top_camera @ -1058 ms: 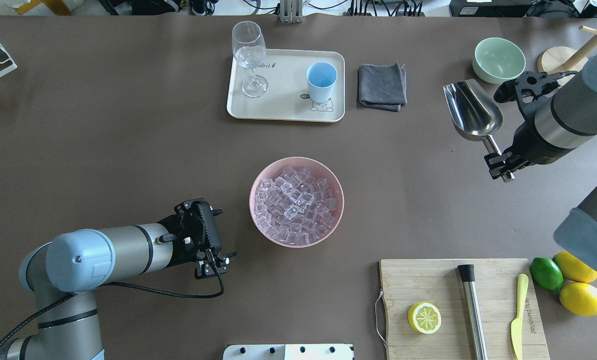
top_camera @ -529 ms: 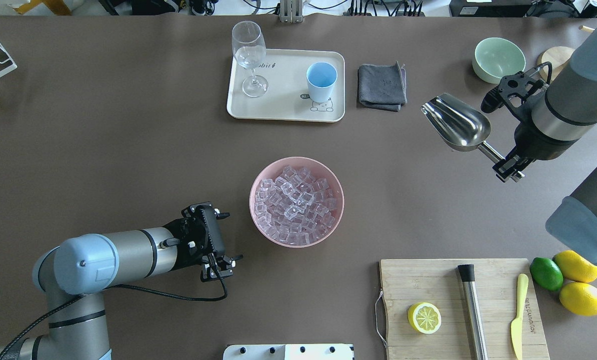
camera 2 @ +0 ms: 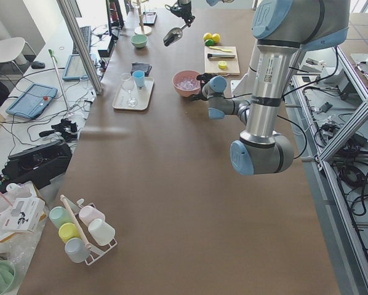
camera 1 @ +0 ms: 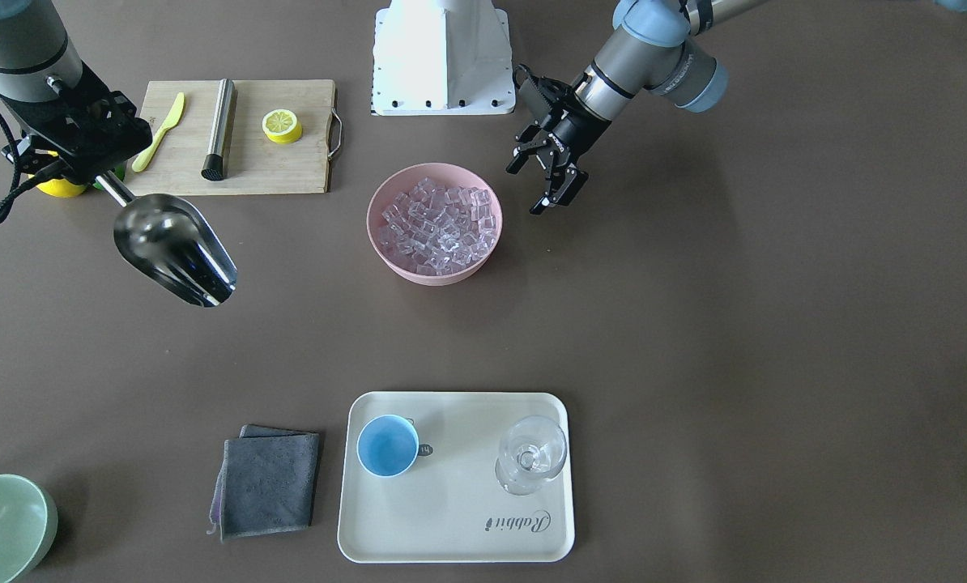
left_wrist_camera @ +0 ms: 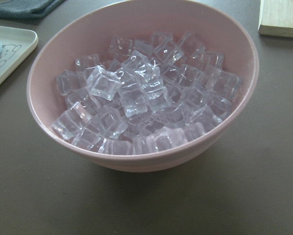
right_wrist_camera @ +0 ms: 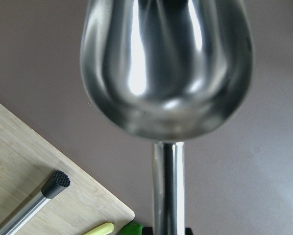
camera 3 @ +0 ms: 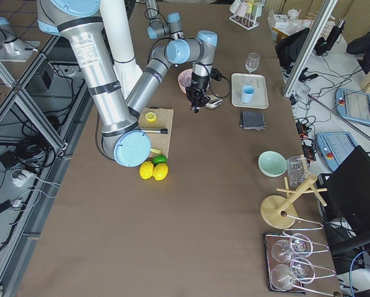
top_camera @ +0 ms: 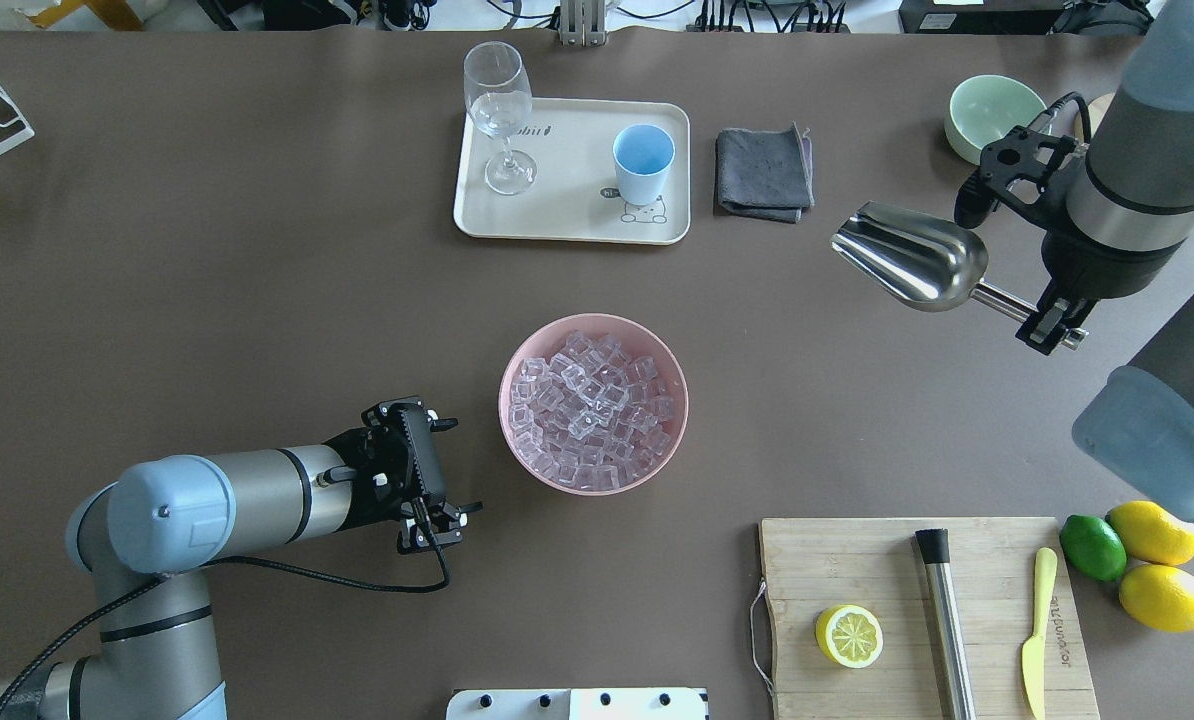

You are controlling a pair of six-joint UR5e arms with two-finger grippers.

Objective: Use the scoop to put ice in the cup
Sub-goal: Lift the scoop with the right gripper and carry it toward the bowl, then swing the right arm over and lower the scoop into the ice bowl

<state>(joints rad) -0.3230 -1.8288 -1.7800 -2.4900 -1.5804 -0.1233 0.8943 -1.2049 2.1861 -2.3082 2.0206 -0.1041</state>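
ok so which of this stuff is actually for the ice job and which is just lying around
For the job: scoop in the right tool; ice in the pink bowl; blue cup on the tray.
Lying about: wine glass, grey cloth, green bowl, cutting board, lemon half, steel cylinder, yellow knife, lime, whole lemons.

The scoop (top_camera: 912,262) is polished steel, mirror-bright, with streaky reflections in its trough. The ice (left_wrist_camera: 141,98) is clear and glassy, heaped in a smooth, matt pink bowl (left_wrist_camera: 136,164). The bench (top_camera: 257,300) is dull, matt brown. The cutting board (top_camera: 837,560) shows pale wood grain, and the cylinder (top_camera: 947,630) on it is brushed metal with a black end. The folded cloth (top_camera: 763,172) is grey and soft-napped. The cup (top_camera: 643,155) looks smooth.
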